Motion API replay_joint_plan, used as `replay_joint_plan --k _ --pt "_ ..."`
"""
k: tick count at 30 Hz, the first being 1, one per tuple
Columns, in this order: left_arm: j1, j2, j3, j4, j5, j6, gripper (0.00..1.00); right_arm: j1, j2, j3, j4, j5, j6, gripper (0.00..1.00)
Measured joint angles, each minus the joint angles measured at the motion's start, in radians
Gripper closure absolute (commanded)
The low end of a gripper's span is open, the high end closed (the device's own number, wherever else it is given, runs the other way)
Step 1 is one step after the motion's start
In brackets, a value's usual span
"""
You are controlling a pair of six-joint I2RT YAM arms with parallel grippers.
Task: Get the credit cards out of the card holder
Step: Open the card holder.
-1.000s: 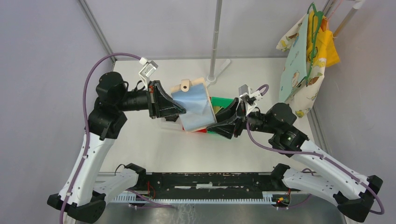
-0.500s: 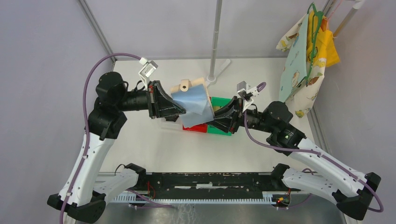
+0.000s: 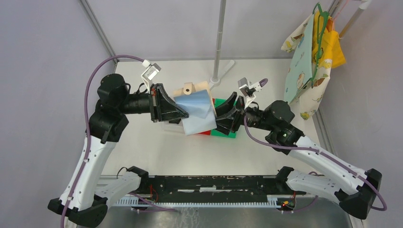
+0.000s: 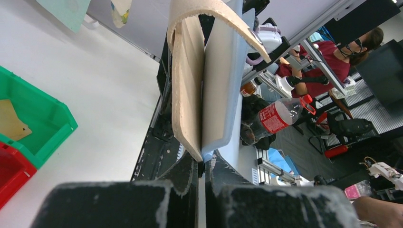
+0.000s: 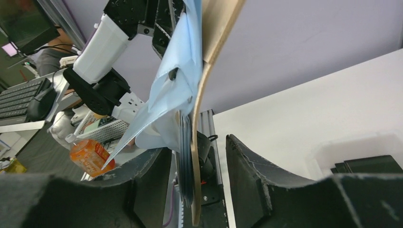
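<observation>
The card holder [image 3: 197, 110], tan outside with light blue lining, hangs in the air between both arms. My left gripper [image 3: 182, 112] is shut on its left edge; in the left wrist view [image 4: 204, 164] the fingers pinch the tan cover [image 4: 187, 90]. My right gripper [image 3: 222, 115] is open, its jaws standing either side of the holder's right edge. In the right wrist view [image 5: 197, 159] the thin dark edges of the credit cards [image 5: 184, 164] show between the blue lining [image 5: 178, 85] and the tan cover. The fingers [image 5: 247, 166] do not touch them.
A red bin [image 3: 203, 133] and a green bin [image 3: 227, 133] sit under the holder. The green bin [image 4: 52, 121] holds a flat tan-gold piece [image 4: 12, 124]. A white pole [image 3: 219, 42] stands behind. A patterned cloth [image 3: 309, 61] hangs at right. A clear box [image 5: 328, 149] holds a black object.
My right gripper has moved up and left from the holder's lower right corner, and its open jaws now straddle the holder's right edge. The left gripper holds still.
</observation>
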Motion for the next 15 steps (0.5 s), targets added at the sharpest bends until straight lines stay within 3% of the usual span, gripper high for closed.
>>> replay_joint_plan --k 9,12,15 --pt "0.000 -0.001 0.000 -0.039 0.006 0.032 0.98 0.000 0.041 0.023 0.053 0.004 0.044 0.47" --pt "0.000 -0.001 0.000 -0.046 0.019 0.039 0.98 0.000 0.054 0.034 0.080 0.014 0.055 0.56" --pt "0.000 -0.001 -0.001 -0.051 0.026 0.040 0.98 0.001 0.056 0.035 0.094 0.026 0.064 0.71"
